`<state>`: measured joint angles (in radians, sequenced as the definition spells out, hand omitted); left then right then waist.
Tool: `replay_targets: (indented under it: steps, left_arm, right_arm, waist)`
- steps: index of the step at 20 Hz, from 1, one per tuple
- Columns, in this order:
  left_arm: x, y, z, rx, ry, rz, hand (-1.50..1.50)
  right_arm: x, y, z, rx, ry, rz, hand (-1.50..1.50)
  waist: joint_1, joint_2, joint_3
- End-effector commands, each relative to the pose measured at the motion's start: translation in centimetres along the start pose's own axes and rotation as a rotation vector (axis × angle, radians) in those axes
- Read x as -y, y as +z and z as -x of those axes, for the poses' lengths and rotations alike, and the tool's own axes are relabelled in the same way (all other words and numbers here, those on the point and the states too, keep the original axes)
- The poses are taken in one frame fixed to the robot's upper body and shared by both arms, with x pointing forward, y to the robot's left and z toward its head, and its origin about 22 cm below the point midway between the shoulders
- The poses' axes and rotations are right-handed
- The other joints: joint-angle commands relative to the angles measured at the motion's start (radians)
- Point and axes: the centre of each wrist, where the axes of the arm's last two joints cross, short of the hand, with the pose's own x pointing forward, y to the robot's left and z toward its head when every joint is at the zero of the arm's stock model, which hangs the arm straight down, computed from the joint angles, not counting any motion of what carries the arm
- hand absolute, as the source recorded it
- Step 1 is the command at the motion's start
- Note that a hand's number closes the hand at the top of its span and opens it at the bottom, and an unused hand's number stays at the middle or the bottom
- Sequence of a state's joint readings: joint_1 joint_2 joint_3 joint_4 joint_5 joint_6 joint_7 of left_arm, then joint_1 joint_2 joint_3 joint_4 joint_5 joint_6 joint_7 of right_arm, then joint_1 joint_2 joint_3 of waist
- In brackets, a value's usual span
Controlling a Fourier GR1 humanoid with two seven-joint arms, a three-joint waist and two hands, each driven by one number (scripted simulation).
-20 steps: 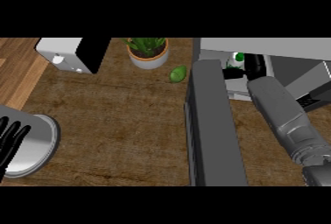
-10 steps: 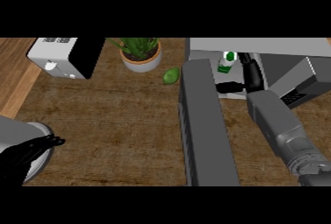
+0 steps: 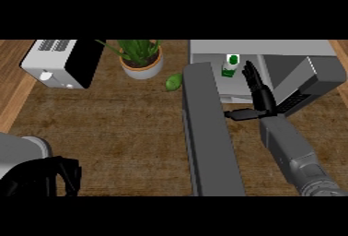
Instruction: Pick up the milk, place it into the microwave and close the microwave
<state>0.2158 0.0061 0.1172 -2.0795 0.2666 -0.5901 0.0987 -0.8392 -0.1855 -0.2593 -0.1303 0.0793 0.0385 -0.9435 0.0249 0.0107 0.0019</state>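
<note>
The milk (image 3: 231, 65) is a small white carton with a green cap and label, standing upright inside the microwave (image 3: 285, 62) at the top right. My right hand (image 3: 257, 90) is open, its fingers straight and stretched toward the carton, fingertips just beside it, thumb sticking out to the left. The microwave's door (image 3: 207, 133) stands open, a long dark grey slab running down the middle of the view. My left hand (image 3: 42, 177) is at the lower left edge with its fingers curled and nothing in them.
A white toaster (image 3: 61, 62) sits at the top left. A potted plant (image 3: 141, 59) stands beside it, with a green lime (image 3: 174, 83) just left of the door's top. The wooden counter (image 3: 115, 129) spreads between them.
The view has shifted, so everything sits lower and further left. My right hand's fingers have straightened away from the milk, which stands by itself. My left hand has dropped to the lower left corner.
</note>
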Motion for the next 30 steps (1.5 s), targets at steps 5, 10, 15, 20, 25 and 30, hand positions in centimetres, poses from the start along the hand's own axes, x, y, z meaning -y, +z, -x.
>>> replay_targets:
  steps: [5, 10, 15, 20, 25, 30]
  left_arm:
    - [2.6, -3.9, 0.6, -0.044, 0.016, 0.055, 1.5]
    - [4.9, -5.8, 0.5, -0.044, -0.029, 0.144, 1.5]
    - [7.0, -7.9, 4.7, -0.05, -0.052, 0.167, 1.5]
    - [10.0, -11.1, 4.7, -0.053, -0.151, 0.269, 1.5]
    - [10.6, -11.9, 9.3, -0.151, -0.161, 0.366, 1.5]
    - [13.5, -11.9, 14.1, -0.208, -0.22, 0.373, 1.5]
  right_arm:
    - [0.1, 5.9, 3.1, -0.019, -0.056, -0.006, -1.5]
    - [2.5, 9.4, 3.8, -0.028, -0.059, 0.0, -1.5]
    - [5.2, 12.4, 3.5, -0.024, -0.04, 0.008, -1.5]
    - [7.8, 16.8, 3.2, -0.026, -0.036, 0.026, -1.5]
    - [10.1, 19.0, 1.0, 0.001, -0.04, 0.009, -1.5]
    - [9.7, 18.3, -1.1, 0.054, 0.007, -0.04, -1.5]
  waist:
    - [-0.026, -0.01, -0.002]
    - [-0.041, -0.014, -0.002]
    - [-0.05, -0.015, -0.003]
    - [-0.051, -0.013, -0.003]
    - [-0.06, -0.013, -0.004]
    - [-0.058, -0.01, -0.004]
